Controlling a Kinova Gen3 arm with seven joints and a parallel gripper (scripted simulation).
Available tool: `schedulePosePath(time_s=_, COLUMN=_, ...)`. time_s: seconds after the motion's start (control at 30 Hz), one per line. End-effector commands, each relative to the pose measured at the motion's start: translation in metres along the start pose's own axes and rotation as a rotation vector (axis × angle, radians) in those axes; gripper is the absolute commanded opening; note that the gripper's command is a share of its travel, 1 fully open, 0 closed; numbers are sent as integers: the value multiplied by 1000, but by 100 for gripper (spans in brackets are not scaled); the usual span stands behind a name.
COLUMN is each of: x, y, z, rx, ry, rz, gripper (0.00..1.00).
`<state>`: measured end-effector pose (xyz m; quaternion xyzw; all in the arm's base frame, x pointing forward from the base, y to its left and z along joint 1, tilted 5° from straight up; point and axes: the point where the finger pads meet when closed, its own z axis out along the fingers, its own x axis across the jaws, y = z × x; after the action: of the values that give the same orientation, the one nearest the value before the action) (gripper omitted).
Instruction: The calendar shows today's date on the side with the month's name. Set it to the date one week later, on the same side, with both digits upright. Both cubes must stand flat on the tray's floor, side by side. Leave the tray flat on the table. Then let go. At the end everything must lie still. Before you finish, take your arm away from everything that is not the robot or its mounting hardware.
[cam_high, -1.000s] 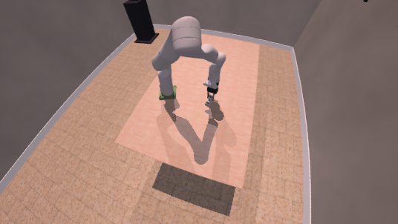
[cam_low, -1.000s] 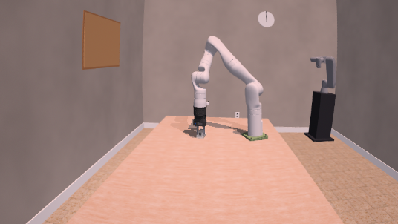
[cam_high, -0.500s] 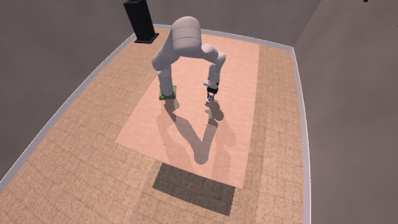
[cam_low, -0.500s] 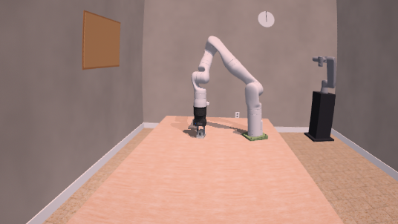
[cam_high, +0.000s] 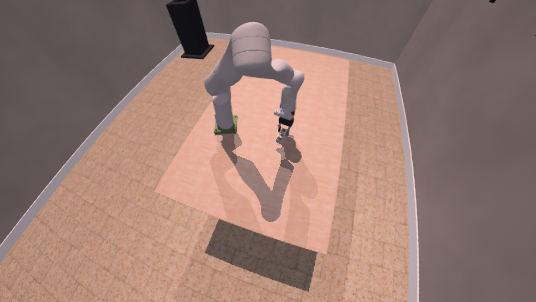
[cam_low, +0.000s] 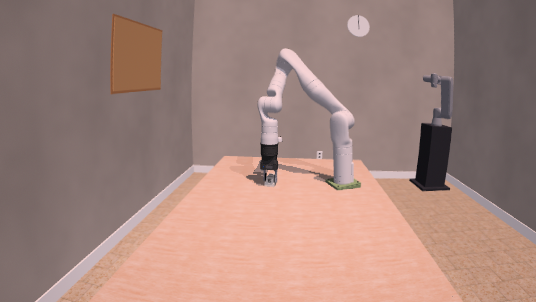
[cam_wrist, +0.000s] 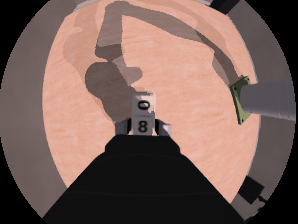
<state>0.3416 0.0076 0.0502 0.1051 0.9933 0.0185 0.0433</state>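
Okay, the gripper (cam_high: 283, 134) (cam_low: 270, 181) (cam_wrist: 143, 124) is standing partly closed, low over the calendar (cam_high: 281, 140) (cam_low: 270, 183) (cam_wrist: 143, 116), with the 8 cube gripped. The calendar is sitting on the table (cam_high: 200, 180) (cam_low: 270, 240) (cam_wrist: 195, 105), off to one side of the arm's base (cam_high: 216, 132) (cam_low: 357, 185) (cam_wrist: 241, 119), and this one arm is doing all the reaching. Two cubes are lying in a row: the 8 cube (cam_wrist: 143, 126) is coming between the fingers in the wrist view, one finger to each side, while the 0 cube (cam_wrist: 144, 104) is sitting just beyond it, outside the jaws. The row's long axis is running away from the gripper body, square across the closing line, so the grip is probably pinching the 8 cube by its sides and leaving its neighbour alone. The 0 is showing turned sideways next to the 8. Those are upward faces, so the date side is probably facing elsewhere; I'm not reading the date or the tray's walls from these small views. Finger depth is looking unclear too, so a straight, centred grip is mattering: drifting along the row could be catching both cubes or dragging the tray.
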Motion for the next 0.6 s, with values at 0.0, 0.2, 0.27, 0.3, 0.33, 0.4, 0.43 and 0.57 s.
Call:
schedulePosePath(time_s=0.0, x=0, y=0, z=0, rx=0, ry=-1, rz=0, gripper=90)
schedulePosePath(time_s=0.2, x=0, y=0, z=0, rx=0, ry=-1, rz=0, gripper=90)
schedulePosePath(time_s=0.27, x=0, y=0, z=0, rx=0, ry=-1, rz=0, gripper=90)
schedulePosePath(time_s=0.3, x=0, y=0, z=0, rx=0, ry=-1, rz=0, gripper=90)
schedulePosePath(time_s=0.33, x=0, y=0, z=-1, rx=0, ry=-1, rz=0, gripper=90)
schedulePosePath(time_s=0.4, x=0, y=0, z=-2, rx=0, ry=-1, rz=0, gripper=90)
schedulePosePath(time_s=0.43, x=0, y=0, z=-3, rx=0, ry=-1, rz=0, gripper=90)
schedulePosePath(time_s=0.57, x=0, y=0, z=-7, rx=0, ry=-1, rz=0, gripper=90)
